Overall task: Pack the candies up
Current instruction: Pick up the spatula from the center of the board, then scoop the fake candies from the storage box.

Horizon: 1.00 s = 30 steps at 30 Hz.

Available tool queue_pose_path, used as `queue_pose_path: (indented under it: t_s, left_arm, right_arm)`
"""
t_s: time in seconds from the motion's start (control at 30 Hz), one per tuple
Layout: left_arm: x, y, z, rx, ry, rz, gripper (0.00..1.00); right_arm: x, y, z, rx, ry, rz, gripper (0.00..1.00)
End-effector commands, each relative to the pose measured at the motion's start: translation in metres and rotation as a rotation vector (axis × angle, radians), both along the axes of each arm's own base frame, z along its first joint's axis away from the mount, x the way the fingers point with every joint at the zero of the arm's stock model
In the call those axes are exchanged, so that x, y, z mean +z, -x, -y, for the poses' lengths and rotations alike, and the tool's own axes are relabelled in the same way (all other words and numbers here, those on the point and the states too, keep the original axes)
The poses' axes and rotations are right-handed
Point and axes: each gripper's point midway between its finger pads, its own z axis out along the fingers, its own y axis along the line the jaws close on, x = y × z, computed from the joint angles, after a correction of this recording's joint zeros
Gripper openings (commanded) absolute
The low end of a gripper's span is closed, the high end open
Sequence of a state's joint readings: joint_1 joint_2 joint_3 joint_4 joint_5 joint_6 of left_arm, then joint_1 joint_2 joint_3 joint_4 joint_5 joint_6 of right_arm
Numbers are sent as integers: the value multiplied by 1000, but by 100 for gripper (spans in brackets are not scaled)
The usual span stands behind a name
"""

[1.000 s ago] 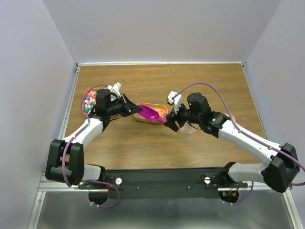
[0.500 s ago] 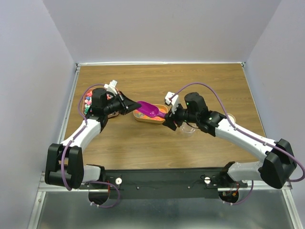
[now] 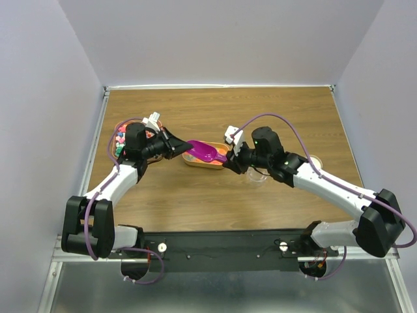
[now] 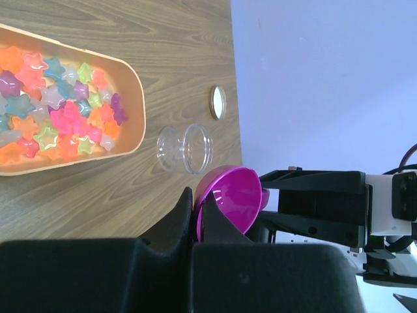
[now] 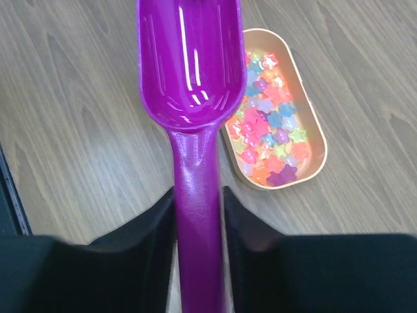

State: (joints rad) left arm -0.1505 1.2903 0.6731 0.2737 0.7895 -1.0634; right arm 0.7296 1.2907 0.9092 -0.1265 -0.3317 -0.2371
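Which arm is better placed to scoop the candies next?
The right arm: its jaws grip the scoop by the handle, bowl near the candies. The left arm pinches only the bowl's rim, so it probably could not dip it.

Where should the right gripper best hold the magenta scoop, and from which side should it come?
Grip the magenta scoop by its handle, just behind the bowl, coming from the handle's free end. The handle is narrow and straight, fitting between the right gripper's fingers; the left gripper pinches the bowl's rim.
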Motion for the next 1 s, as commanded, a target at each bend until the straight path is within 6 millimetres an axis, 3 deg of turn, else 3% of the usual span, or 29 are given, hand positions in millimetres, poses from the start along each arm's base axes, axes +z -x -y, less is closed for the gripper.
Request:
queue_pose_path:
  t_s: [0.0, 0.1, 0.13, 0.27, 0.33, 0.4, 0.47, 0.53, 0.57, 0.6, 0.8, 0.87, 0.97]
  left_arm:
    - [11, 7, 4, -48, 48, 10, 0]
    - [9, 7, 4, -47, 46, 1, 0]
    - [7, 6, 3, -45, 43, -3, 0]
    - [0, 3, 0, -21, 24, -13, 5]
    - [-5, -4, -5, 4, -24, -4, 25]
    - [-7, -13, -12, 37, -79, -6, 35]
    - [0, -28, -19, 53, -161, 73, 53]
    - [-6, -39, -30, 74, -286, 128, 68]
    - [0, -50, -35, 85, -338, 161, 68]
    - [-12, -55, -47, 121, -425, 119, 68]
    - [-29, -84, -88, 179, -763, 190, 65]
    - [-39, -89, -93, 186, -827, 174, 63]
    - [-59, -90, -81, 136, -901, 164, 63]
  right_arm:
    - [-5, 3, -2, 18, 0, 8, 32]
    - [-2, 4, -2, 25, -7, 10, 19]
    - [-1, 4, -2, 23, -9, 12, 11]
    - [5, 7, -2, 28, -23, 18, 1]
    - [7, 7, 1, 7, -27, 13, 1]
    - [6, 7, 5, -11, -10, 1, 1]
    - [7, 0, 10, -50, 19, 5, 1]
    - [-2, -2, 18, -80, 80, -12, 1]
    - [-4, -3, 21, -87, 101, -20, 1]
    - [-8, -4, 24, -99, 134, -39, 1]
    - [-16, -14, 50, -173, 311, -42, 1]
    - [-16, -20, 53, -172, 354, -26, 1]
    - [-22, -27, 62, -163, 425, -42, 1]
